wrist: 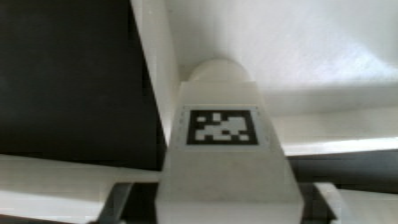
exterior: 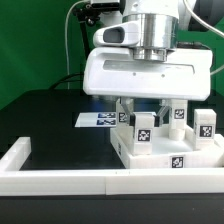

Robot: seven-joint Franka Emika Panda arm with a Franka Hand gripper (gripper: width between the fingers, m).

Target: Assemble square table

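The square table's slab (exterior: 168, 155) lies flat on the black table (exterior: 45, 115), toward the near edge on the exterior view's right. Its near corner sits tight against the long white rim wall (exterior: 60, 180) that runs along the near edge and turns back at the exterior view's left corner. The slab's side faces carry small black-and-white tags.

Several white legs stand upright on the slab. One tagged leg (exterior: 144, 128) stands at the slab's near-left corner, directly below the gripper (exterior: 143, 106). A second leg (exterior: 205, 125) stands by the slab's far-right edge, and a third (exterior: 177, 113) stands behind, between the other two. A fourth white piece (exterior: 124, 117) shows at the slab's left edge, partly hidden by the gripper's body, so I cannot tell what it is.

In the wrist view a tagged leg (wrist: 224, 150) fills the centre, with the dark fingers (wrist: 121, 200) flanking it closely on both sides. Whether the pads press on it or leave a thin gap cannot be told; the fingers stand narrow around the leg.

Behind the slab, toward the table's middle, the marker board (exterior: 97, 119) lies flat, partly hidden by the white piece at the slab's left edge.
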